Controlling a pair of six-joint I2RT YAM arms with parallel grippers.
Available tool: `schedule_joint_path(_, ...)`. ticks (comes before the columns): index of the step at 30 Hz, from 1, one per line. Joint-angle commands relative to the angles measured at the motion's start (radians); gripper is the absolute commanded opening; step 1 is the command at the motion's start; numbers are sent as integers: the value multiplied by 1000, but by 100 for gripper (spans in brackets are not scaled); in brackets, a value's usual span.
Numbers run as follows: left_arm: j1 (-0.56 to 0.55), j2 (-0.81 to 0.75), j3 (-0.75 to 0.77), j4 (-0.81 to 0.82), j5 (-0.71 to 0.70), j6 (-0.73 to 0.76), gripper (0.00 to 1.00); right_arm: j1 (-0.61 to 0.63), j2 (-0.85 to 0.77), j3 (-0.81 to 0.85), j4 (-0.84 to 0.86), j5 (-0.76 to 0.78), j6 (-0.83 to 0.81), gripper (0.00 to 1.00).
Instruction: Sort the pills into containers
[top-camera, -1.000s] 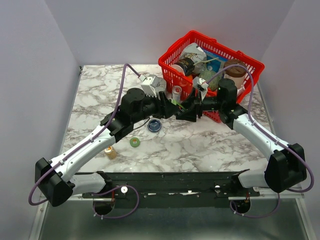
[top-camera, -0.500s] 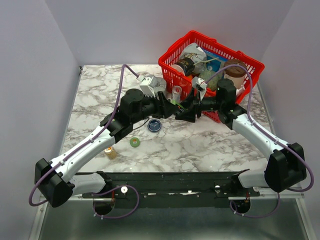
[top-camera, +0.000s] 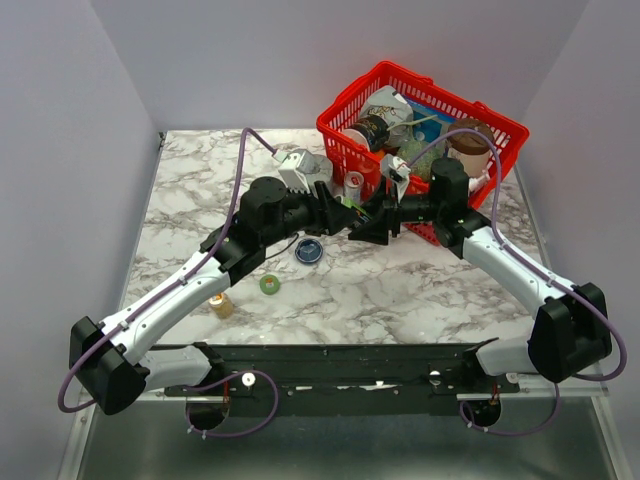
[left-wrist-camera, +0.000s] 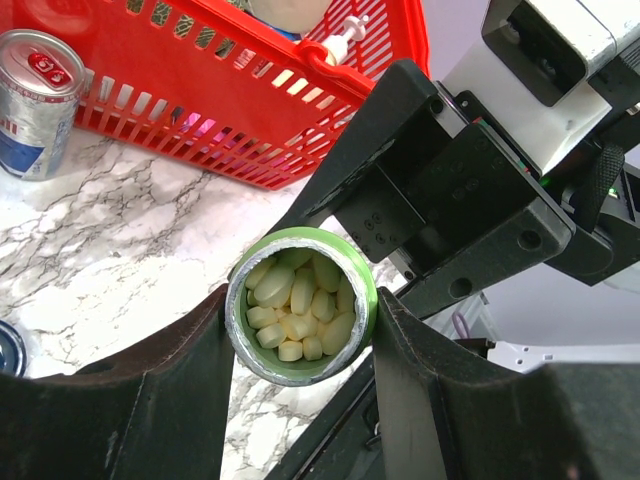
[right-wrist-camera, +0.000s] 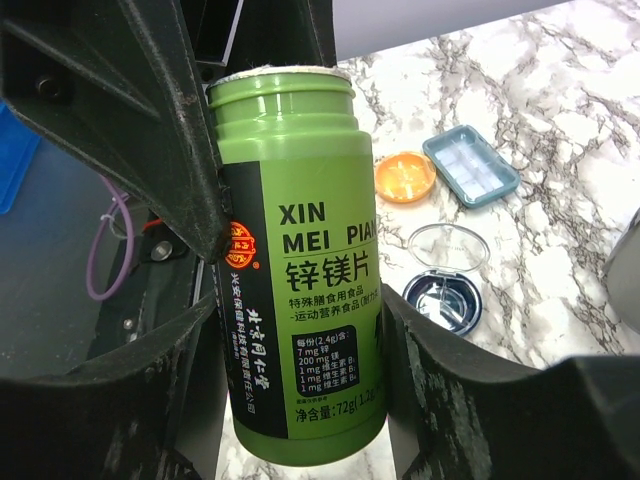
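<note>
Left tool (left-wrist-camera: 300, 300) and right tool (right-wrist-camera: 300, 320) both clamp, half-open, the uncapped pill bottle (left-wrist-camera: 300, 320). Recommend one releases, then tilt slowly over the orange dish (right-wrist-camera: 404, 177) to limit spillage.

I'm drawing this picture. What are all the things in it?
white marble table: one, white-grey, underneath
green plastic pill bottle: one, green, open, between both grippers
pale yellow pills: many, yellow, inside the bottle
small round orange dish: one, orange, on the table
small round dark blue dish: one, blue, on the table
teal rectangular tray: one, teal, beside the orange dish
small round green piece: one, green, on the table
red plastic basket: one, red, far right, filled
silver drink can: one, silver, beside the basket
left gripper: one, black, shut on the bottle
right gripper: one, black, shut on the bottle
</note>
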Motion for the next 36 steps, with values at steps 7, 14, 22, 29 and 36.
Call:
schedule_joint_path(7, 8, -48, 3, 36, 17, -7, 60, 7, -15, 36, -8, -2, 2, 18)
schedule_joint_path(14, 49, -261, 113, -158, -61, 83, 96, -7, -84, 159, -95, -9, -25, 13)
schedule_joint_path(22, 57, -469, 200, -405, -343, 293, 99, -257, 2, 579, 58, -78, 530, 12)
schedule_joint_path(29, 57, -567, 140, -384, -421, 319, 99, -101, 71, 762, 1150, -108, 1560, 16)
schedule_joint_path(36, 55, -611, 121, -404, -434, 339, 99, 8, -133, 1008, -653, 554, -74, 11)
